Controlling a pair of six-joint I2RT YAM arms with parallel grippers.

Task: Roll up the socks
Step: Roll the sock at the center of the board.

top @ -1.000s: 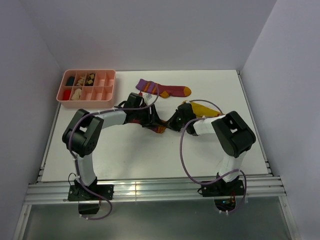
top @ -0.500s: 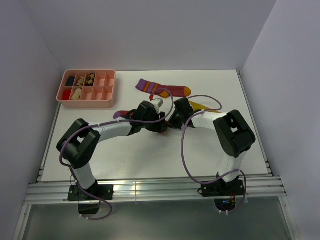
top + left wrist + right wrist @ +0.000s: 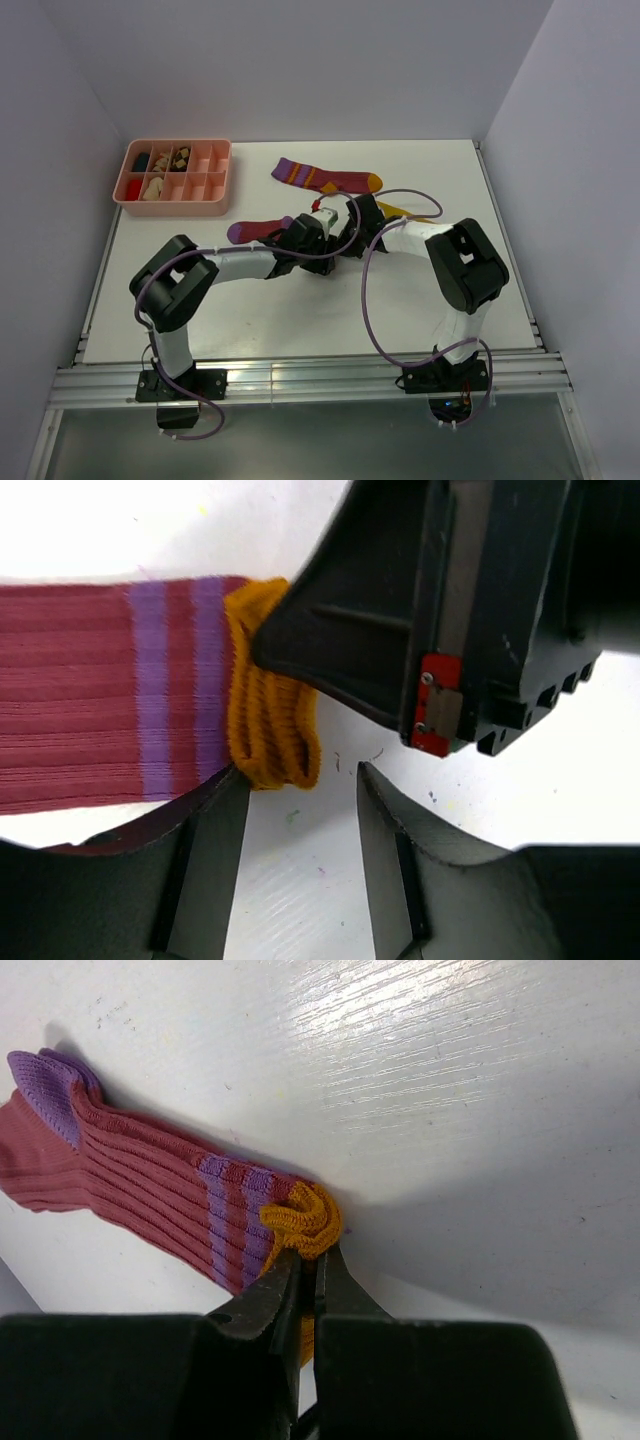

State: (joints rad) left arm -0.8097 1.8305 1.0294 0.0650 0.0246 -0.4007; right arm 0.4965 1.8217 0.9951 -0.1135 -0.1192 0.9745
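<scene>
Maroon sock (image 3: pixel 262 228) (image 3: pixel 80 690) (image 3: pixel 140 1200) flat mid-table, purple end toward left, orange cuff (image 3: pixel 270 720) (image 3: pixel 305 1215) bunched into small fold. Right gripper (image 3: pixel 305 1255) (image 3: pixel 345 240) pinched tight on that fold, jaws together. Left gripper (image 3: pixel 300 780) just beside it, fingers apart, straddling fold's edge over bare table (image 3: pixel 300 310), not clamped. Second maroon sock (image 3: pixel 325 178) near far edge; mustard sock (image 3: pixel 400 212) partly under right arm; pink tray (image 3: pixel 175 205) far left

Ribbed knit cloth on a faintly glossy counter (image 3: pixel 450 1070)
The maroon sock (image 3: pixel 140 1195) is matt, ribbed knit, its orange cuff a coarser knit; the white counter shows a brushed grain with small scuffs; the right tool (image 3: pixel 308 1260) looks like matt black plastic
</scene>
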